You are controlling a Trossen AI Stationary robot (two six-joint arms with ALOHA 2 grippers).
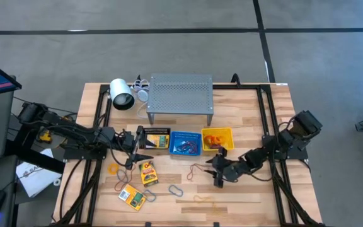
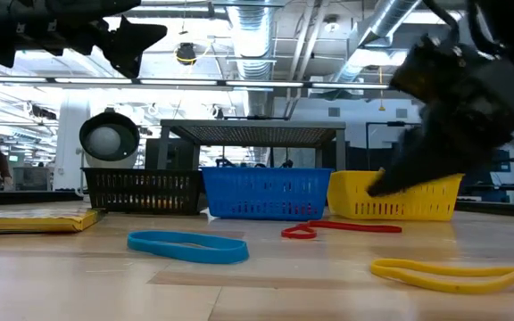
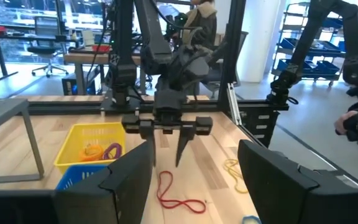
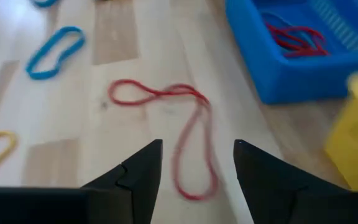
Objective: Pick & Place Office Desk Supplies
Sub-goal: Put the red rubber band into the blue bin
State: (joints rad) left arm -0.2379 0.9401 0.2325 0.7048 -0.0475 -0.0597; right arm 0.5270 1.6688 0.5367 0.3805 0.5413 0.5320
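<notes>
Hovering over the red band loop [image 4: 185, 134], right tool [image 1: 218, 174] spread.
From above, it hangs near the yellow basket [image 1: 218, 139]; the left tool [image 1: 133, 150] waits spread by the black basket [image 1: 153, 139]. Its wrist view shows the loop flat on the worktop [image 4: 73, 143]: fingers may slide over so thin a band.

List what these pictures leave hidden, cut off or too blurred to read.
- Black basket contents: low view, mesh wall hides them; high view too small.
- Yellow band: low view, right edge cuts it.
- Printing on yellow packs: high view, too small.
- Blue basket: right wrist view, top edge cuts it.
</notes>
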